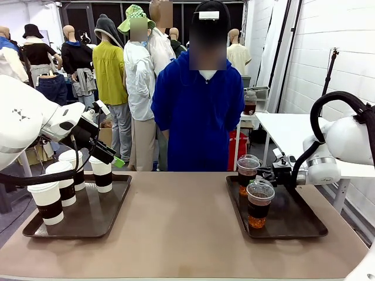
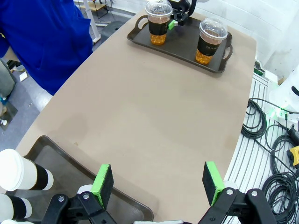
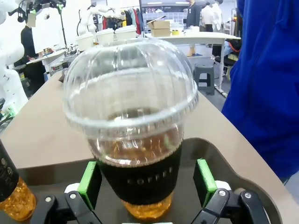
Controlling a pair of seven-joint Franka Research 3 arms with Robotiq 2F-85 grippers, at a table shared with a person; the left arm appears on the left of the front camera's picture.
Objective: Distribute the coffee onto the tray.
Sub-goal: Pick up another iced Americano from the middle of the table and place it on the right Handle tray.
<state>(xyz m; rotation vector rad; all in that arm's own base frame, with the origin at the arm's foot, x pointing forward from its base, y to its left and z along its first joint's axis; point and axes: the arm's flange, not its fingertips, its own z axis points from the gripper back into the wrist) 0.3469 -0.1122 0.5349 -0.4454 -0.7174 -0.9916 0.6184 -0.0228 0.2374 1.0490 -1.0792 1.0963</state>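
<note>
Right wrist view puts the right gripper low on its tray, jaws spread wide on either side of a clear dome-lidded cup of dark drink, the green pads apart from the dark band and gripping nothing. The cup stands upright on the right tray, near the corner toward the person in blue. In my judgement the risk here is the retreat: the pads flank the cup closely, so a pull-back that drifts sideways could clip the band and tip or slide the cup, and the lid may not hold a spill. The second clear cup stands just beside the first on the front view, so a swing of the wrist could catch that one as well.

On the front view the left gripper hangs over the left tray, jaws open and empty, right above the white paper cups; lowering carelessly could knock one into its neighbours, since they stand close together.

Counted: two trays, one on each side of the table. Two clear dome-lidded cups, both on the right tray. Four tall white paper cups with dark bands on the left tray, the nearest at its front corner. One person at the far side
</note>
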